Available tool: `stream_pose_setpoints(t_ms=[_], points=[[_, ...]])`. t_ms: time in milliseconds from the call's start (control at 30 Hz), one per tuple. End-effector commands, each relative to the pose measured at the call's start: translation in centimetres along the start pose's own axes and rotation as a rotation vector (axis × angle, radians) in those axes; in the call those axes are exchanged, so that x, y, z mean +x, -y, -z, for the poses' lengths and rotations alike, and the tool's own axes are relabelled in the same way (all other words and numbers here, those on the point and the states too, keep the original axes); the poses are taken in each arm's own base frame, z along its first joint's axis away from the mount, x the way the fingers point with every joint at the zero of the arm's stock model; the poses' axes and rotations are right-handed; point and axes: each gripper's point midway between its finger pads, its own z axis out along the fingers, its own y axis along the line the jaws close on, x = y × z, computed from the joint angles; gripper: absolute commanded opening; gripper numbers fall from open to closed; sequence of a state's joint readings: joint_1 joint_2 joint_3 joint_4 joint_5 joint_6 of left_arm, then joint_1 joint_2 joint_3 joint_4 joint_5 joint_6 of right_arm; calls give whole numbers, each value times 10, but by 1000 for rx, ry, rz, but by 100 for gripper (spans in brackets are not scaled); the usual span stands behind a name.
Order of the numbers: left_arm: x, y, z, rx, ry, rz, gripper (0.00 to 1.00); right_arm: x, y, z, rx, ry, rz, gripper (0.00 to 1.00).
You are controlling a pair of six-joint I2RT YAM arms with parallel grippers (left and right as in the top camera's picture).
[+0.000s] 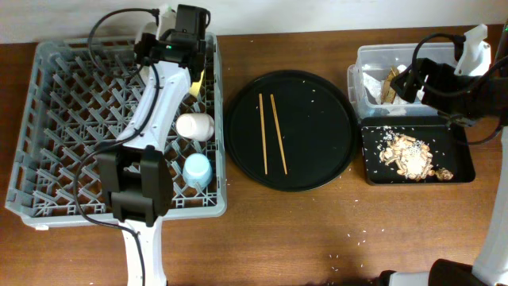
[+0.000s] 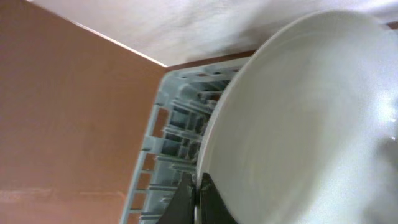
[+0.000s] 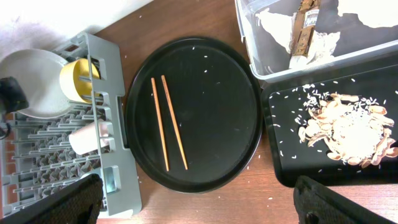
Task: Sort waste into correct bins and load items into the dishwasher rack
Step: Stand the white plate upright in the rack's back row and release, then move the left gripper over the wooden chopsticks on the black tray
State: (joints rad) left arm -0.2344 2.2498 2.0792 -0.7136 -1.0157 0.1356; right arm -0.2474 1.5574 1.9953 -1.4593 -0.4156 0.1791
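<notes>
My left gripper [image 2: 196, 198] is shut on the rim of the pale grey plate [image 2: 298, 124], which stands on edge at the far corner of the grey dishwasher rack [image 2: 177, 112]. In the overhead view this gripper [image 1: 184, 40] hides the plate. The right wrist view shows the plate [image 3: 31, 81] beside the yellow bowl [image 3: 78, 81]. The pink cup [image 1: 194, 125] and the light blue cup [image 1: 197, 171] sit in the rack [image 1: 55, 119]. Two chopsticks [image 1: 270, 133] lie on the round black tray [image 1: 317, 95]. My right gripper [image 3: 196, 204] is open and empty, above the clear tub [image 1: 373, 56].
The clear tub holds white napkins [image 3: 280, 28] and a brown wrapper [image 3: 305, 25]. The shallow black tray [image 1: 460, 171] holds food leftovers [image 1: 409, 155]. Rice grains are scattered in the shallow black tray. The left arm stretches across the rack.
</notes>
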Motion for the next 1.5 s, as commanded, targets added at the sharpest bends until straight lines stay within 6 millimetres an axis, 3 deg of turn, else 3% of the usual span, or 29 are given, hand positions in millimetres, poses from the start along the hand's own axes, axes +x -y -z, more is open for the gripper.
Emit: stream_pose_setpoints(t_ms=[0, 67, 133, 267, 367, 467, 533, 600, 733, 833, 933, 1167, 1233, 1267, 1467], points=[[0, 25, 3, 84, 12, -29, 49, -1, 2, -1, 10, 0, 5, 99], [0, 25, 3, 86, 12, -30, 70, -1, 2, -1, 10, 0, 5, 98], [0, 25, 3, 86, 11, -30, 80, -1, 2, -1, 10, 1, 5, 98], [-1, 16, 15, 103, -7, -72, 81, -1, 2, -1, 11, 1, 5, 99], [-8, 10, 33, 210, -14, -81, 82, -1, 2, -1, 10, 0, 5, 98], [-22, 6, 70, 445, -8, 1, 82, -1, 2, -1, 10, 0, 5, 98], [-32, 14, 121, 745, 23, 29, 71, -1, 2, -1, 10, 0, 5, 98], [-30, 19, 165, 958, -4, 80, 70, -1, 3, -1, 11, 0, 5, 99], [1, 41, 217, 1179, -130, 22, 70, -1, 3, -1, 11, 0, 5, 99], [33, 62, 241, 1199, -247, -80, 71, -1, 2, -1, 10, 0, 5, 98], [46, 94, 263, 1182, -285, -136, 71, -1, 2, -1, 10, 0, 5, 98], [72, 163, 260, 1002, -406, -77, 71, -1, 3, -1, 11, 0, 5, 99], [77, 188, 256, 998, -430, -69, 86, -1, 2, -1, 10, 1, 5, 98], [80, 199, 252, 990, -448, -62, 86, -1, 3, -1, 11, 0, 5, 99], [107, 250, 226, 940, -542, -50, 70, -1, 3, -1, 11, 0, 4, 99]])
